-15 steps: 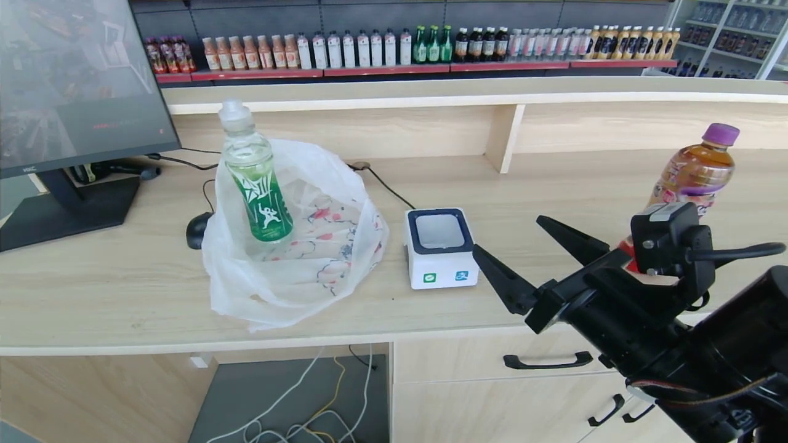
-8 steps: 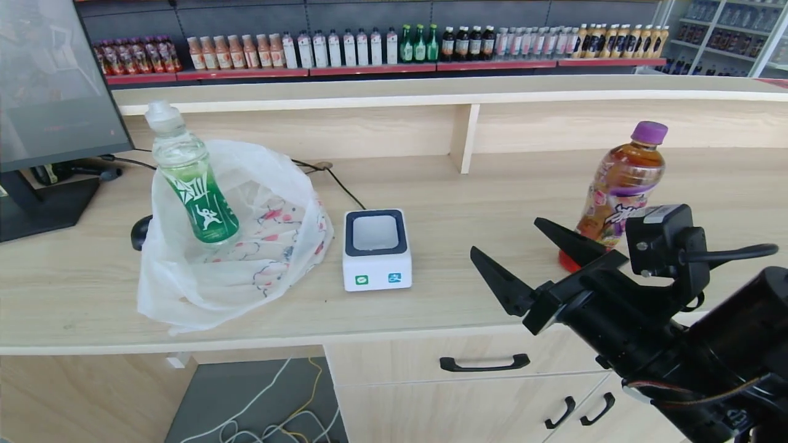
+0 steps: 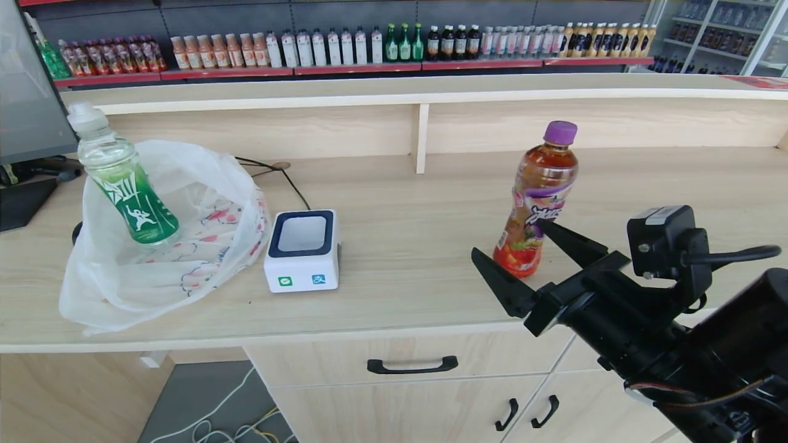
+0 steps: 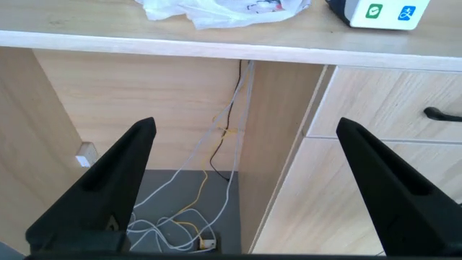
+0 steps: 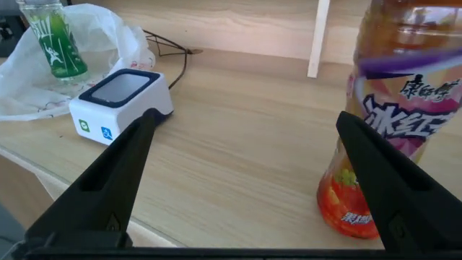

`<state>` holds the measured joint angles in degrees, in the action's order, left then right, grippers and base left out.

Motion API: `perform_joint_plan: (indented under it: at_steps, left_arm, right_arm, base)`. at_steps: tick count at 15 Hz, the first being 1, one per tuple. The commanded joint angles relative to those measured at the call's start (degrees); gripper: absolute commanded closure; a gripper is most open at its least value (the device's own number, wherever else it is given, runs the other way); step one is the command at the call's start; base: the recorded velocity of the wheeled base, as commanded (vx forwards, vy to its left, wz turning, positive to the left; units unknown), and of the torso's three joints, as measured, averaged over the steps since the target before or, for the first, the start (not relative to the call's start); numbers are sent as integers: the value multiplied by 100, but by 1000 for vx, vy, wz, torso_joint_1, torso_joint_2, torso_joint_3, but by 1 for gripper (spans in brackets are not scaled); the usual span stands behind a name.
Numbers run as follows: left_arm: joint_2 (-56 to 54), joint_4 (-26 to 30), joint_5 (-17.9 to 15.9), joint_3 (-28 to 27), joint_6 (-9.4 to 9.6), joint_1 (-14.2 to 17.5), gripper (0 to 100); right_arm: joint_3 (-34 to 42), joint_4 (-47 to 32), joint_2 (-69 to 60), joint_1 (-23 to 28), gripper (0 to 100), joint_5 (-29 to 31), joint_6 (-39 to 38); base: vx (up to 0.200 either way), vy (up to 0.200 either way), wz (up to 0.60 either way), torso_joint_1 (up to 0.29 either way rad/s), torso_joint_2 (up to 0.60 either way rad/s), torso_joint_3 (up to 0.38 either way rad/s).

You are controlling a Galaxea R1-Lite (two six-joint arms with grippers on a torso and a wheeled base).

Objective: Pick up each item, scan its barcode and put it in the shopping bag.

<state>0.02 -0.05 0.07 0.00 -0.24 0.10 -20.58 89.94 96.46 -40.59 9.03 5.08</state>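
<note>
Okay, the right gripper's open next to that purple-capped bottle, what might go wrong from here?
1. The purple-capped bottle stands tall and upright, off-centre toward one finger of the open right gripper; a finger could knock it over on the approach.
2. The green bottle leans in the floppy shopping bag; adding another bottle might topple it.

Counted on the counter (image 3: 400,246): two bottles, a green-labelled bottle (image 3: 132,200) at upper left and a purple-capped bottle (image 3: 542,191) right of centre. One shopping bag (image 3: 209,246). One scanner (image 3: 301,252). Three drawer handles (image 3: 412,366) along the bottom. Across the top, shelf bottles (image 3: 345,46), perhaps several dozen, too small to tally.
</note>
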Motion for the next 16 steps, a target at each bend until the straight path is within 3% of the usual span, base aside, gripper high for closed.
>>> perform_joint_plan:
  at_steps: [1, 4, 13, 16]
  left_arm:
    - [-2, 5, 1, 0, 7, -1, 0]
    - [-2, -4, -7, 0, 24, -1, 0]
    - [-2, -4, 1, 0, 33, -1, 0]
    - [-2, -4, 1, 0, 33, -1, 0]
  right_arm:
    - [63, 6, 22, -1, 0, 2, 1]
    - [124, 6, 39, -1, 0, 2, 1]
    - [-263, 6, 602, 43, 0, 37, 10]
    - [-693, 6, 1032, 96, 0, 494, 63]
  base:
    - [0, -200, 0, 7, -2, 7]
    - [0, -200, 0, 2, 4, 1]
    - [0, 0, 0, 0, 0, 0]
    - [0, 0, 0, 0, 0, 0]
